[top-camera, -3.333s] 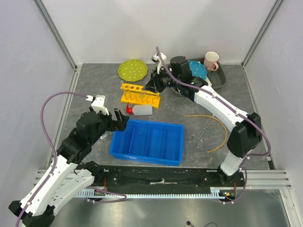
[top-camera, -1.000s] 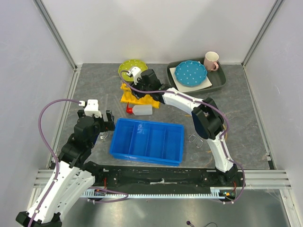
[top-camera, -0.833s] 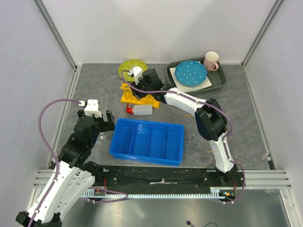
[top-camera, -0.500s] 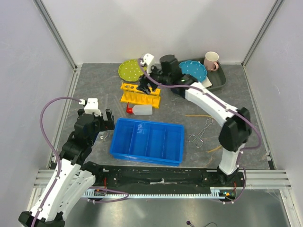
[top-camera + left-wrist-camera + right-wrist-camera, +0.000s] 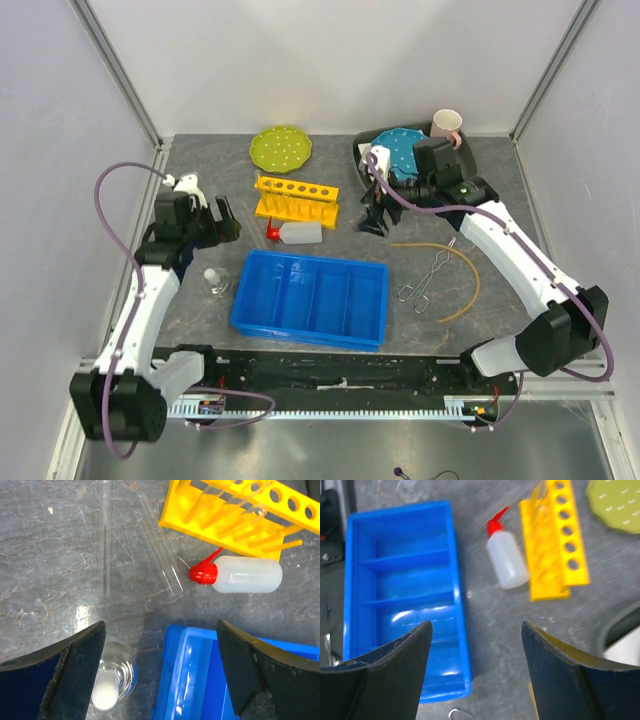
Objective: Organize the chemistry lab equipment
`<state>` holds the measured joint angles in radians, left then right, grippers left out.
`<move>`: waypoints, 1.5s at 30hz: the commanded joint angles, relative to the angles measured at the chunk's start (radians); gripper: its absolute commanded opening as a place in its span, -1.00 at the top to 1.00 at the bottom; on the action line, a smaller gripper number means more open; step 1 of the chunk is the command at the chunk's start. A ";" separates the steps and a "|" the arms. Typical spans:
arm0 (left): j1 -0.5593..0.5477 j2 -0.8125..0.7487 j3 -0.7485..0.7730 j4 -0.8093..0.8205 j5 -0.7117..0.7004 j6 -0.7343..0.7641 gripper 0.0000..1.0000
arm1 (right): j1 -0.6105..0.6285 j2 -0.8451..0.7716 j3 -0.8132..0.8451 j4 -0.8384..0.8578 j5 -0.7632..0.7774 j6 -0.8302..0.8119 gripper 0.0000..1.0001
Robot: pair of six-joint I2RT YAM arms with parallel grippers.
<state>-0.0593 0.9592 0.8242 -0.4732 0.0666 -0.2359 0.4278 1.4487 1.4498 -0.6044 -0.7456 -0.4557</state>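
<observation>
The left claw (image 5: 162, 680) hangs wide open and empty near the clear tubes lying on the table, probably to grab one. The right claw (image 5: 476, 672) gapes empty too.

place: lab test cell | evidence: white walls (image 5: 330, 60); yellow test-tube rack (image 5: 296, 197)
</observation>
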 commanded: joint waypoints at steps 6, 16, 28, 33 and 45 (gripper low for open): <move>0.085 0.357 0.203 0.033 0.072 -0.017 -0.88 | -0.086 -0.158 -0.307 0.074 -0.175 -0.054 -0.61; 0.085 0.723 0.433 -0.053 -0.030 0.061 -0.67 | -0.219 -0.231 -0.494 0.219 -0.297 0.002 -0.63; 0.084 0.993 0.602 -0.149 -0.137 0.099 -0.17 | -0.316 -0.208 -0.534 0.222 -0.383 -0.011 -0.62; 0.082 1.029 0.612 -0.160 -0.156 0.110 -0.13 | -0.337 -0.206 -0.539 0.222 -0.400 -0.011 -0.61; 0.072 1.056 0.609 -0.166 -0.214 0.148 0.17 | -0.368 -0.197 -0.542 0.226 -0.423 -0.005 -0.61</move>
<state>0.0177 1.9965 1.4021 -0.6258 -0.0822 -0.1463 0.0750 1.2476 0.9215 -0.4149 -1.1133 -0.4492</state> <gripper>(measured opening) 0.451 0.806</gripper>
